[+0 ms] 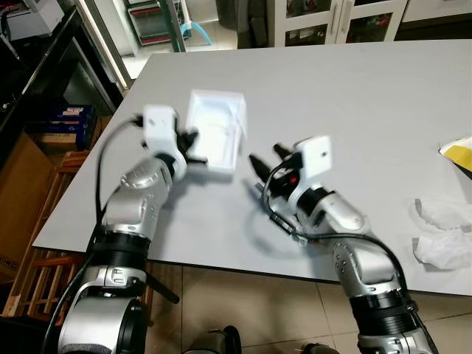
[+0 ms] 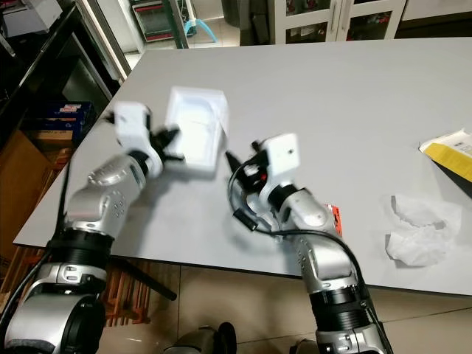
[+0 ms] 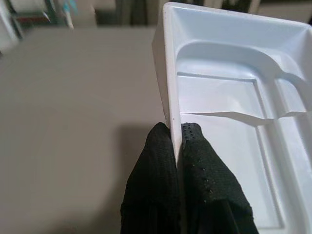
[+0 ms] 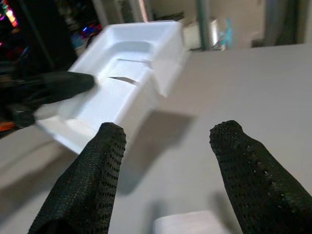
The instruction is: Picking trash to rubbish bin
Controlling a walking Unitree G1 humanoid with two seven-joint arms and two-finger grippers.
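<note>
White foam, thin-walled and moulded into shallow compartments, makes up the tray that the left gripper has by one side wall. The tray sits near the tabletop's left edge, towards its far-left corner, tipped so its open side faces up and outward, which suggests it is being lifted off the grey tabletop and not resting flat. Seizing it by the rim looks sensible: the wall is the only part narrow enough for two long fingers to close on, and the tray is light enough to hang from one edge. In the left wrist view the two black fingers are pressed together with the white wall pinched between their tips.

Just beside the tray, towards the tabletop's near edge, the right gripper hovers over a piece of white rubbish. Its fingers are spread wide and hold nothing, pointing at the tray as though ready to steady it or take its other side.

More rubbish lies well apart near the right edge: crumpled clear plastic and a yellow and white packet. A small red item lies by the right forearm. I see no rubbish bin, so the carry is probably not yet begun.
</note>
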